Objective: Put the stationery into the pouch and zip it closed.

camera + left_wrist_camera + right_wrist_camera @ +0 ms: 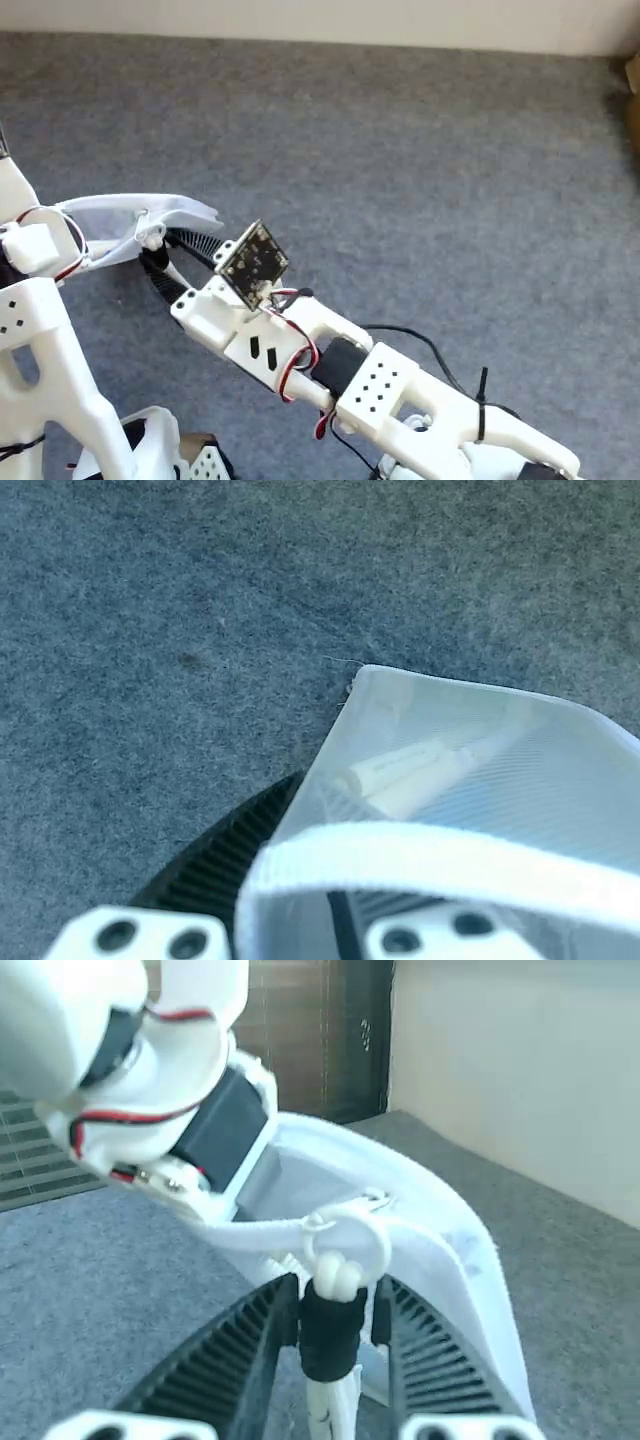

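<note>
The white translucent mesh pouch (150, 212) is held at the left of the grey carpeted surface (420, 150), between the two arms. The left hand (315, 870) seems to be clamped on the pouch's white banded edge, though one of its fingers is hidden behind the mesh. White pen-shaped stationery (410, 770) lies inside the pouch and shows through the mesh. The right hand (333, 1305), coming in from the near right, is closed narrow on the zip's white ring pull (345, 1245) and its knotted black cord (328, 1335). Its black ridged fingers (240, 1350) press against the cord from either side.
</note>
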Controlling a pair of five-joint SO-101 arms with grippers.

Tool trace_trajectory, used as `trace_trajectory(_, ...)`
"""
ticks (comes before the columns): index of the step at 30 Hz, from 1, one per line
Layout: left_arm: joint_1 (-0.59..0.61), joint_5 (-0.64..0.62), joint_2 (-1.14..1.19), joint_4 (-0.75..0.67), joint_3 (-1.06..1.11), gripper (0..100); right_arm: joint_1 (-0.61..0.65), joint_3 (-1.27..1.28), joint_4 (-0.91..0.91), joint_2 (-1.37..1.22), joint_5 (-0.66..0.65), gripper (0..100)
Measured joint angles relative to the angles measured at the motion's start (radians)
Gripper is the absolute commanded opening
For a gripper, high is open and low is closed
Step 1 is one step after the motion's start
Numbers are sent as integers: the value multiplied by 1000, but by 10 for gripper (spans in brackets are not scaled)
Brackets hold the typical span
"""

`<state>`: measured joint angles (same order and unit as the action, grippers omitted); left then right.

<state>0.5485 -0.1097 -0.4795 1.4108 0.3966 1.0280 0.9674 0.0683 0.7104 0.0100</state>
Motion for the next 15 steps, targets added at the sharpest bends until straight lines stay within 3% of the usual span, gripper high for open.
trace_trajectory(4, 0, 0, 0, 0, 0, 8, -8, 0, 0, 5, 0, 23)
trace_trajectory(12, 0, 2, 0, 0, 0, 8, -8, 0, 0, 5, 0, 26)
trace_trajectory(15, 0, 2, 0, 0, 0, 8, -8, -2, 0, -6, 0, 75)
